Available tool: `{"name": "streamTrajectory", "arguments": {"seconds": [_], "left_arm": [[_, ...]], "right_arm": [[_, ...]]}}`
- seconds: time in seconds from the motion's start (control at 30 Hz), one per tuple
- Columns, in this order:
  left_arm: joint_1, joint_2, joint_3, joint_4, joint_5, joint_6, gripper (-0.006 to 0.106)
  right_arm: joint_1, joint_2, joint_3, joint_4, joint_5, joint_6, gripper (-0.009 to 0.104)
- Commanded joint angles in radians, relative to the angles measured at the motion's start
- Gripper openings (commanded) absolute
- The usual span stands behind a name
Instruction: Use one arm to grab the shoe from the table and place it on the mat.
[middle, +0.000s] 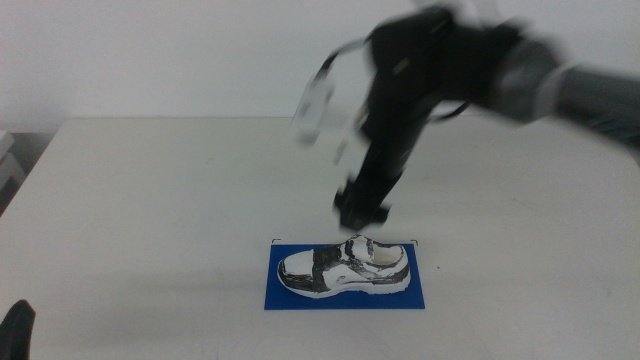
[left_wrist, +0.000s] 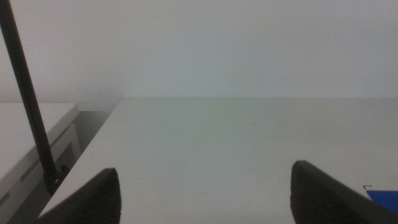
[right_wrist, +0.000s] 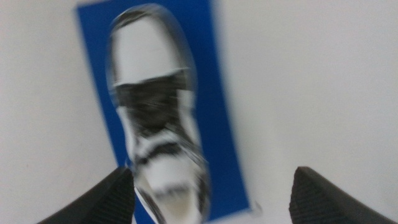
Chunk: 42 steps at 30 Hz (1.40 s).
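The white sneaker with black-grey patches (middle: 345, 268) lies on its sole on the blue mat (middle: 420, 296), toe to the left, on the white table (middle: 150, 200). My right arm comes in from the right, blurred. Its gripper (middle: 362, 210) hangs just above the shoe's heel end, apart from it. In the right wrist view the shoe (right_wrist: 155, 118) and mat (right_wrist: 217, 93) lie below the open, empty right gripper (right_wrist: 214, 174). My left gripper (middle: 18, 330) waits at the bottom left corner. It is open and empty in the left wrist view (left_wrist: 204, 171), where a mat corner (left_wrist: 382, 198) shows.
A lower white surface (left_wrist: 31, 137) and a thin black rod (left_wrist: 28, 99) stand off the table's left edge. A plain white wall rises behind the table. Bare tabletop lies all around the mat.
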Motion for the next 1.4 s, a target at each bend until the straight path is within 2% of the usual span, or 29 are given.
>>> {"name": "streamTrajectory", "arguments": {"seconds": [0.0,0.2,0.33,0.43,0.57,0.7,0.8,0.93,1.07,1.2,1.37], "left_arm": [[-0.005,-0.007,0.005,-0.013,-0.081,-0.012,0.094],[-0.005,-0.007,0.005,-0.013,-0.081,-0.012,0.094],[-0.005,-0.007,0.005,-0.013,-0.081,-0.012,0.094],[-0.005,-0.007,0.005,-0.013,-0.081,-0.012,0.094],[-0.005,-0.007,0.005,-0.013,-0.081,-0.012,0.094],[-0.005,-0.007,0.005,-0.013,-0.081,-0.012,0.094],[-0.005,-0.007,0.005,-0.013,-0.081,-0.012,0.094],[-0.005,-0.007,0.005,-0.013,-0.081,-0.012,0.094],[-0.005,-0.007,0.005,-0.013,-0.081,-0.012,0.094],[-0.005,-0.007,0.005,-0.013,-0.081,-0.012,0.094],[-0.005,-0.007,0.005,-0.013,-0.081,-0.012,0.094]], "right_arm": [[-0.050,-0.171,0.019,0.000,-0.053,0.095,0.064],[-0.203,-0.535,0.367,-0.004,-0.375,0.321,0.060],[-0.300,-0.791,0.635,-0.003,-0.585,0.359,0.058],[-0.373,-0.980,0.805,-0.008,-0.688,0.376,0.058],[-0.455,-1.207,1.017,-0.010,-0.784,0.403,0.065],[-0.482,-1.399,1.185,0.012,-0.812,0.466,0.080],[-0.482,-1.535,1.294,-0.006,-0.846,0.503,0.091],[-0.482,-1.737,1.426,-0.053,-0.873,0.555,0.092],[-0.482,-1.914,1.509,-0.053,-0.798,0.578,0.092],[-0.482,-2.007,1.581,-0.053,-0.776,0.578,0.092],[-0.478,-2.004,1.691,-0.052,-0.799,0.578,0.092]]}}
